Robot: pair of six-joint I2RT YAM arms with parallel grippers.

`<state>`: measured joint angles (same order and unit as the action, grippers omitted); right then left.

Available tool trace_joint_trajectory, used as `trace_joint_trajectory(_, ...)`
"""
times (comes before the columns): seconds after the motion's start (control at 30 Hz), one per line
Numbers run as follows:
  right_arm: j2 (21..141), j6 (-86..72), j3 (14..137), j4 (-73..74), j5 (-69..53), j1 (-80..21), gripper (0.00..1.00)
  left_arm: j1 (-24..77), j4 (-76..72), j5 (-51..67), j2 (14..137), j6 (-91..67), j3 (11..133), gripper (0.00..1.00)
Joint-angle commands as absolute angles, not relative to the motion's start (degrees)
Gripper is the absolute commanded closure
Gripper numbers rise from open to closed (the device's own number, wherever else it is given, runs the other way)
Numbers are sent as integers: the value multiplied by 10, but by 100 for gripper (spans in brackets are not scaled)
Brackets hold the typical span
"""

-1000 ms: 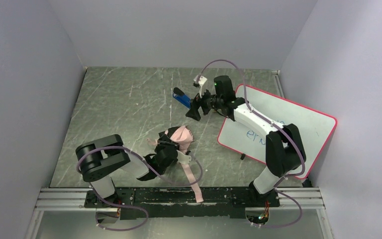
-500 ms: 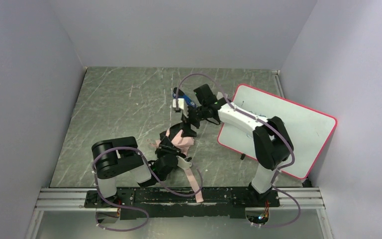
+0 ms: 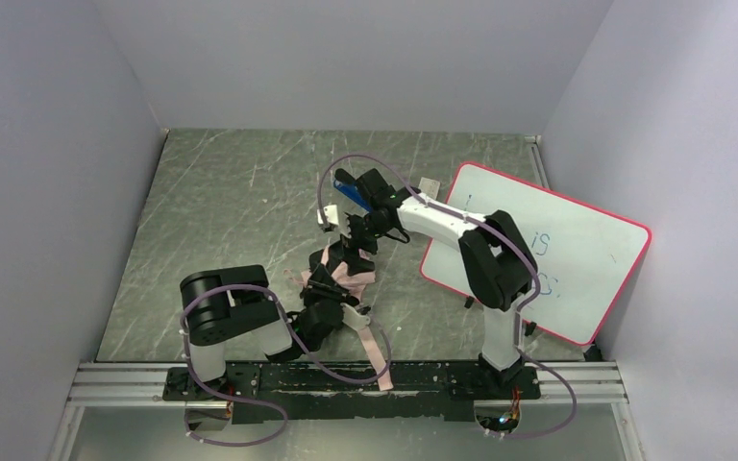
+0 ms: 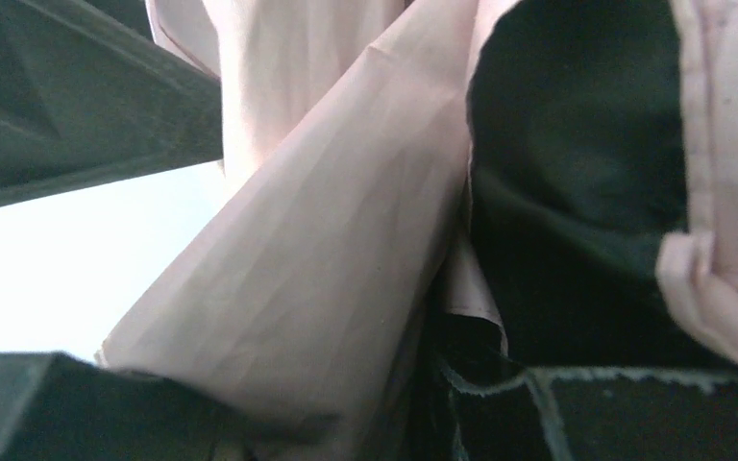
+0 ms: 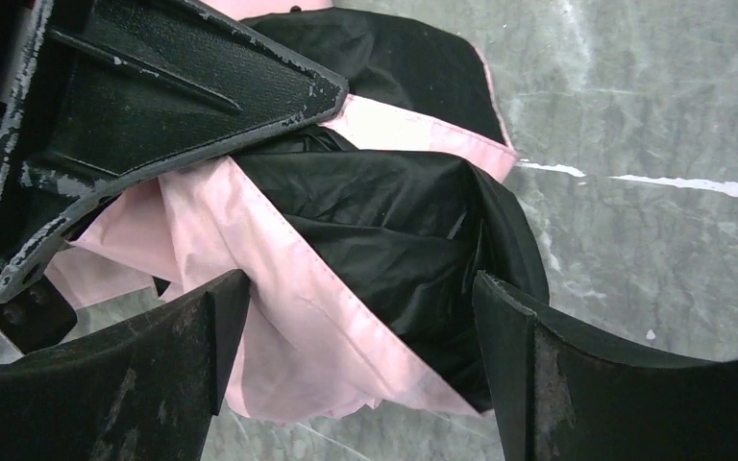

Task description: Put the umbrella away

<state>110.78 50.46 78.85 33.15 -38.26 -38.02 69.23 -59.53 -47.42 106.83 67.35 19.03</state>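
Observation:
The umbrella (image 3: 354,272) lies crumpled on the table's near middle, pale pink outside and black inside. Its pink strap (image 3: 376,348) trails toward the front rail. My left gripper (image 3: 330,281) is shut on the umbrella's fabric (image 4: 327,250), which fills the left wrist view between its dark fingers (image 4: 58,106). My right gripper (image 5: 360,327) is open and hovers just above the umbrella's far side (image 5: 384,221), its fingers (image 5: 106,384) straddling the pink and black folds without pinching them. In the top view the right gripper (image 3: 354,245) meets the umbrella from behind.
A small blue-and-black stapler (image 3: 350,189) lies behind the right gripper. A red-framed whiteboard (image 3: 577,250) lies tilted at the right, partly under the right arm. Grey walls close in the scratched table (image 3: 231,211) on three sides.
My right arm has swung from beside the stapler down and left onto the umbrella, gripper open. My left arm has shifted slightly right and kept its hold on the umbrella.

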Motion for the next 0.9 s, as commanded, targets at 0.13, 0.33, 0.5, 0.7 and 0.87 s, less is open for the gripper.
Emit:
trace_joint_trajectory(0.13,1157,541,811,407,-318,-393,14,708,-529,-433,1099,685,168,95)
trace_joint_trajectory(0.33,1180,541,812,428,-283,-394,18,708,-544,-435,1095,685,164,95)
trace_joint_trajectory(0.5,1206,531,812,442,-252,-399,25,709,-582,-444,1093,698,159,87)
trace_joint_trajectory(0.7,1207,517,787,422,-235,-401,31,708,-590,-447,1058,692,161,59)
trace_joint_trajectory(0.87,1216,507,782,418,-217,-401,43,699,-524,-440,979,659,179,16)
